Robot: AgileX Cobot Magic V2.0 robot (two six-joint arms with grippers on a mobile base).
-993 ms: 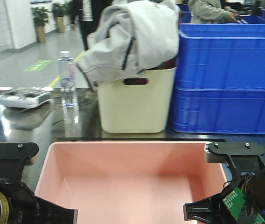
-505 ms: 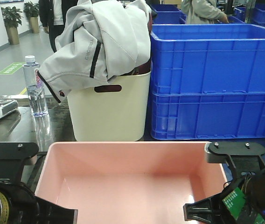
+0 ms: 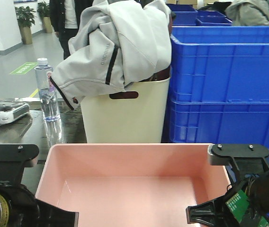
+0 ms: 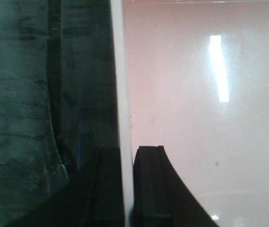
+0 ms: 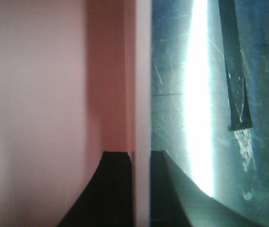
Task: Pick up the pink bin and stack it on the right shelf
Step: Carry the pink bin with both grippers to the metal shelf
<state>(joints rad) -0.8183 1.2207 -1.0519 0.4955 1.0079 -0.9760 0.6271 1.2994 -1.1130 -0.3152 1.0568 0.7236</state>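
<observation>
The pink bin (image 3: 134, 150) fills the bottom centre of the front view, empty, held between my two arms. My left gripper (image 4: 128, 152) is shut on the bin's left rim (image 4: 119, 85), one finger inside the wall and one outside. My right gripper (image 5: 141, 154) is shut on the right rim (image 5: 143, 80) in the same way. Below the bin lies the right shelf's dark shiny top (image 5: 182, 99), scratched, with a black tape line (image 5: 234, 71). The same top shows in the left wrist view (image 4: 21, 94) and ahead of the bin (image 3: 30, 132).
Just beyond the bin stands a cream bin (image 3: 125, 118) with a grey jacket (image 3: 115, 42) draped over it. Stacked blue crates (image 3: 229, 85) stand to its right. A water bottle (image 3: 47, 92) and a white controller (image 3: 4, 111) sit at the left. People stand at the back.
The background slid left across the front view, then partly back to the right. The pink bin and both grippers kept their place in the frame, still gripped.
</observation>
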